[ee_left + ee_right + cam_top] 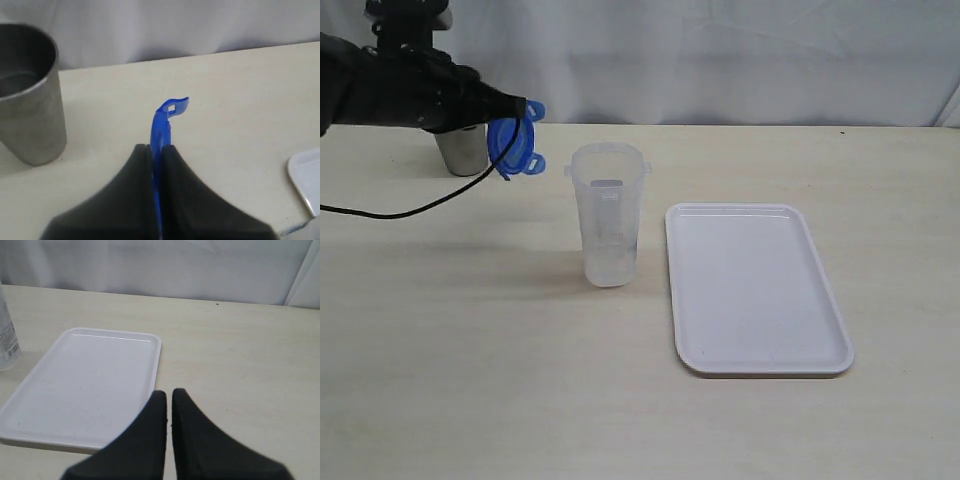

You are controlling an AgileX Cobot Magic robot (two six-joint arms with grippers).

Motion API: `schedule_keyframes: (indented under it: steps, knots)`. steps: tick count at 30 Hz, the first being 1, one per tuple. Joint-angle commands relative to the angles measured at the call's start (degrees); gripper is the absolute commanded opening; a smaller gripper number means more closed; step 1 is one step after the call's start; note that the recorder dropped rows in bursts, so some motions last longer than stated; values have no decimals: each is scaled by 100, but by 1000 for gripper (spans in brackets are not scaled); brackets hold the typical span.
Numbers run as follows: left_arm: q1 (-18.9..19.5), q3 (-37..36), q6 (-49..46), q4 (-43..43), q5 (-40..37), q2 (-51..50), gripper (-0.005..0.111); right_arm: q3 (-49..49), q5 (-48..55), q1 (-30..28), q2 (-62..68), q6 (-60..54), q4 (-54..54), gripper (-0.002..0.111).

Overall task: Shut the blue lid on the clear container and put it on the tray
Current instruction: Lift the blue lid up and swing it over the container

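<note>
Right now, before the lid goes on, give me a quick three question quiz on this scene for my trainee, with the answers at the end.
1. True or false: the clear container stands on the tray.
2. What does the left gripper grip? A) the metal cup B) the blue lid C) nothing
3. Fill in the gap: the right gripper is ____, with nothing between its jaws.
Key: 1 false, it stands upright on the table beside the tray; 2 B; 3 shut.
</note>
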State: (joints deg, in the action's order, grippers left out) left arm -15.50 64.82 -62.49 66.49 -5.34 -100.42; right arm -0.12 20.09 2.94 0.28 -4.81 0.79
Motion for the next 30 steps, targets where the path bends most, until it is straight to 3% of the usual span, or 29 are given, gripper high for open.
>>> schedule_keyframes:
  steps: [1,7,14,20,27,30]
  knots:
    - [-22,-9,-548,-1,48,419,0,12,-25,-25,-28,16,23,4]
    - [-156,-9,-1475,-1,154,801,0,12,-25,-25,-28,16,23,4]
    - [-1179,-9,-2876,-1,1654,988,0,12,-25,-25,-28,16,23,4]
    - [-1823,-9,-3921,-1,2325,891,0,12,-25,-25,-28,16,23,4]
    - [-2199,-9,-4124,-459,2312,884,0,12,-25,-25,-28,16,23,4]
    - [-2208,-9,-4293,-973,1756,884,0,12,-25,-25,-28,16,23,4]
